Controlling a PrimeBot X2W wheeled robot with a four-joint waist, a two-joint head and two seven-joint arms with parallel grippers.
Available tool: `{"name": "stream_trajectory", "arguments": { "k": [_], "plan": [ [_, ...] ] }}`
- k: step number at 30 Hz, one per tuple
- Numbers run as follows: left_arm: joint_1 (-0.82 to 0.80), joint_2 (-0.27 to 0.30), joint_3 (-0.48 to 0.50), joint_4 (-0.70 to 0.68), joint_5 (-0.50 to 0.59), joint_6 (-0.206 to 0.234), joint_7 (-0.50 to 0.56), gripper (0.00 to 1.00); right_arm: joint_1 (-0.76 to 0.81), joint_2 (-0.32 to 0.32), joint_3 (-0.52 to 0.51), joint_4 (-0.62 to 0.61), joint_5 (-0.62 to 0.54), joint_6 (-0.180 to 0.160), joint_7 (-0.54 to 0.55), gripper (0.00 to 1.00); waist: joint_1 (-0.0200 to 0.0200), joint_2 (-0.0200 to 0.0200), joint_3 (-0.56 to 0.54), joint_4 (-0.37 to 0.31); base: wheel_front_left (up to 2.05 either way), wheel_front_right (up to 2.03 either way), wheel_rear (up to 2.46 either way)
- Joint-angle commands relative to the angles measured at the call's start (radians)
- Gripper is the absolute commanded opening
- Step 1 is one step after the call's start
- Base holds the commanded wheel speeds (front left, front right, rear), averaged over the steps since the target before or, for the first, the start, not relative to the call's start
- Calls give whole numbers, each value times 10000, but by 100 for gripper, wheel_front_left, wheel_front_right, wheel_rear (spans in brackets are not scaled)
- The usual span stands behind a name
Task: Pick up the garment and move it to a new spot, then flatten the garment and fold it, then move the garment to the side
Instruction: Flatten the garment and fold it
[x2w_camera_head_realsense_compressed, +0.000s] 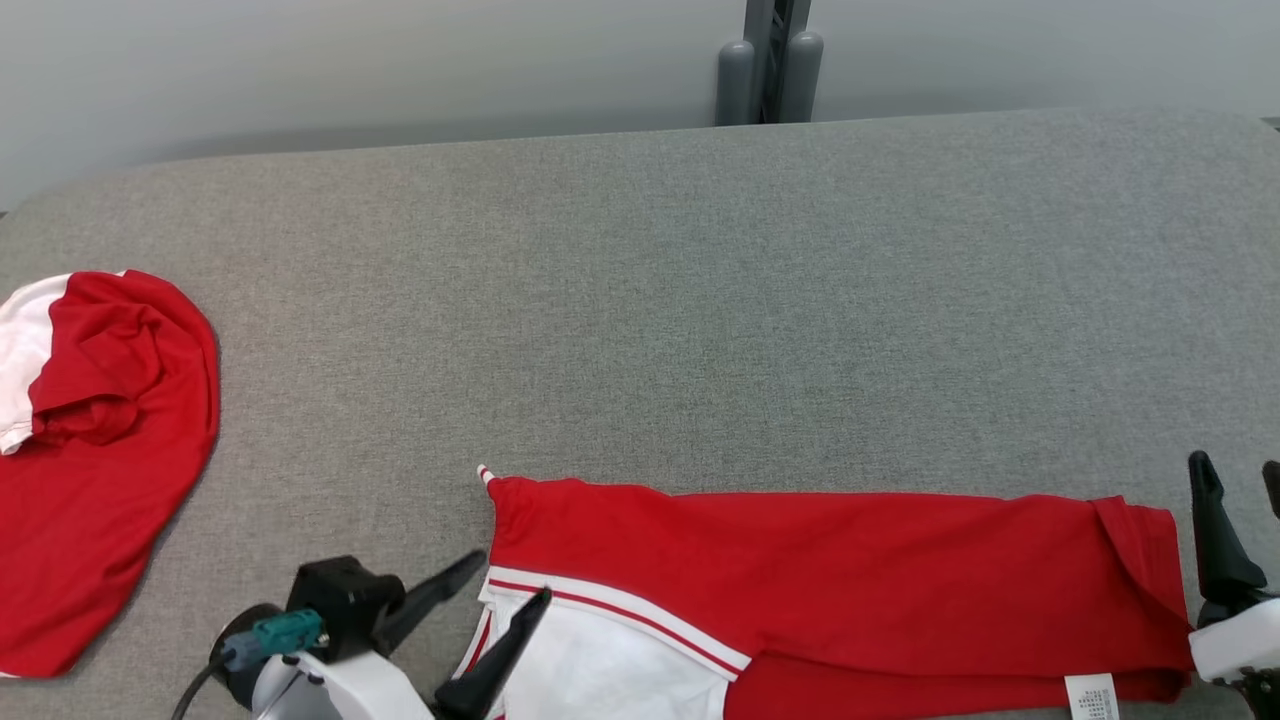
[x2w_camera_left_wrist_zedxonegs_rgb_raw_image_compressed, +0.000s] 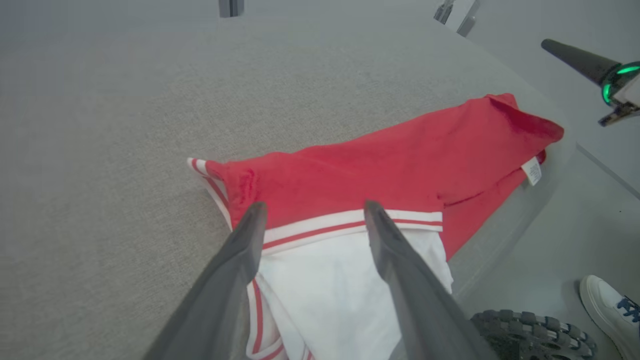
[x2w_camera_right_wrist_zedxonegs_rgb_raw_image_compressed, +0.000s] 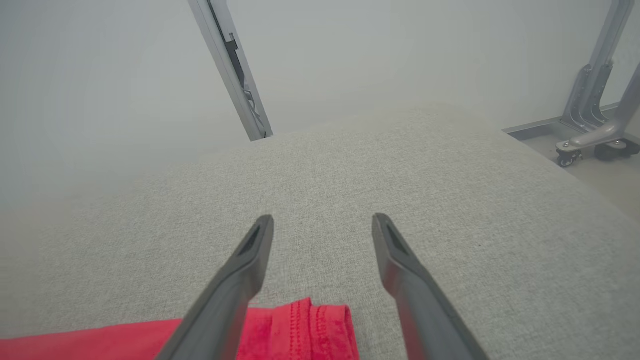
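The garment, red with a white panel and red-and-white striped trim, lies folded into a long band along the near edge of the grey padded table. My left gripper stands open over its left end, one finger on each side of the striped trim, holding nothing. In the left wrist view the left gripper hovers above the white panel. My right gripper is open just past the garment's right end. In the right wrist view the right gripper is empty, with the red hem corner below it.
A second red-and-white garment lies bunched at the table's far left. A grey post rises behind the table. Beside the table's near edge are the robot's wheel and a person's white shoe. A wheeled stand is on the floor.
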Motion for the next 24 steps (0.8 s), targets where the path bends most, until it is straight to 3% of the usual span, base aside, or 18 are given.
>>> {"name": "stream_trajectory", "arguments": {
  "k": [1, 17, 24],
  "plan": [
    [-228, -181, 227, 119, -16, 135, -319, 100, -136, 62, 49, -212, -145, -4, -174, 100, 0, 0, 20, 5, 0, 0, 0],
    [-801, -2159, 1533, 1994, 358, 777, -3506, 100, -265, 478, 303, -892, -1380, -4, -1074, 100, 0, 0, 27, 28, 0, 0, 0],
    [-472, -3287, 2124, 2923, 1180, 622, -3850, 100, -88, 782, 263, -432, -1766, -4, -1114, 100, 0, 0, 87, 75, 0, 0, 0]
  ]
}}
